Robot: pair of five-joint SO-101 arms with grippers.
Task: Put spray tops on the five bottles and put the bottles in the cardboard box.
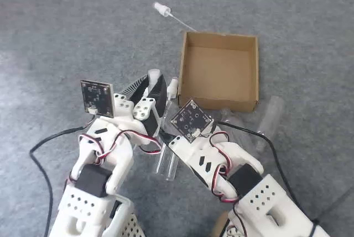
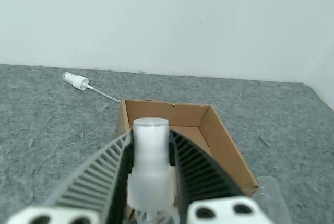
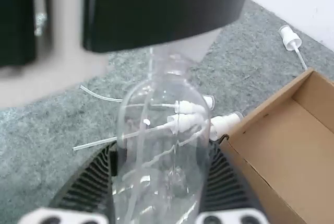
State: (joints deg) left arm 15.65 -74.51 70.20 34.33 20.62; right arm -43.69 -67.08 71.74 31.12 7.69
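Observation:
My left gripper [image 2: 151,138] is shut on a white spray top [image 2: 150,156], cap end pointing toward the cardboard box [image 2: 172,122]. In the high view the left gripper [image 1: 154,82] sits just left of the box [image 1: 218,71]. My right gripper [image 3: 162,161] is shut on a clear bottle [image 3: 156,151], whose neck runs up under the left arm's dark fingers [image 3: 156,10]. I cannot tell whether the top is seated on the neck. The bottle's base [image 1: 166,162] points back toward the right gripper's palm.
Three loose spray tops [image 3: 222,125] lie on the grey carpet by the box's near corner. Another spray top [image 1: 161,9] lies behind the box. A second clear bottle [image 1: 271,116] lies right of the box's front wall. A black cable [image 1: 44,148] trails at left.

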